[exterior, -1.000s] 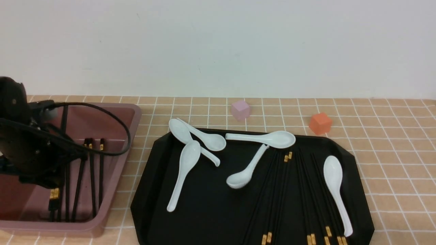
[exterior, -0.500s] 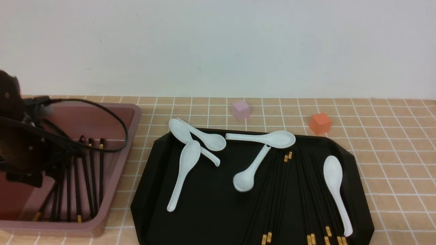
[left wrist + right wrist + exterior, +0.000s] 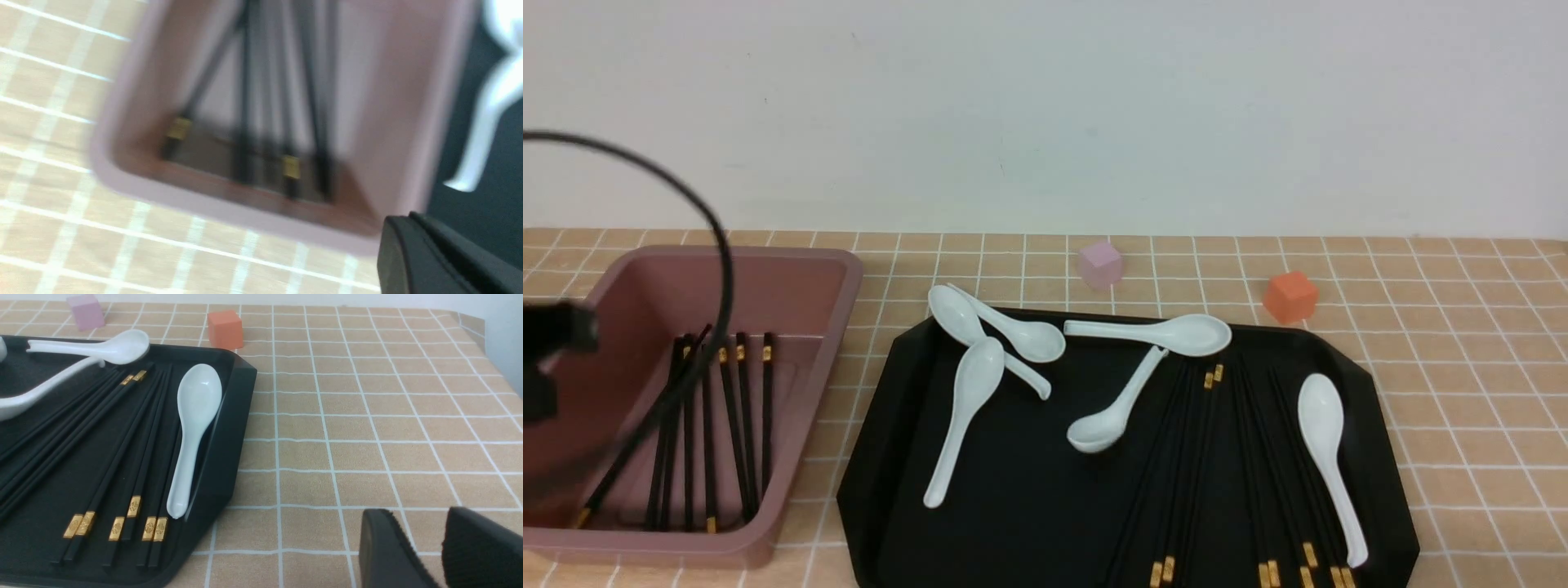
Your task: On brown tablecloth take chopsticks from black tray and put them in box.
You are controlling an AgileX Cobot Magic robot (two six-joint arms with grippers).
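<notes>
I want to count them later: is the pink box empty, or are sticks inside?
Not empty. Several black chopsticks lie inside the box, gold bands showing; more wait on the black tray.

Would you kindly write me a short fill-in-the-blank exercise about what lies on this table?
1. The box holds only black ____.
2. The white spoons in view number ____.
3. The cube farther to the robot's right is ____.
4. Both cubes stand on the ____, beyond the black tray.
Missing words: chopsticks; six; orange; tablecloth.
</notes>
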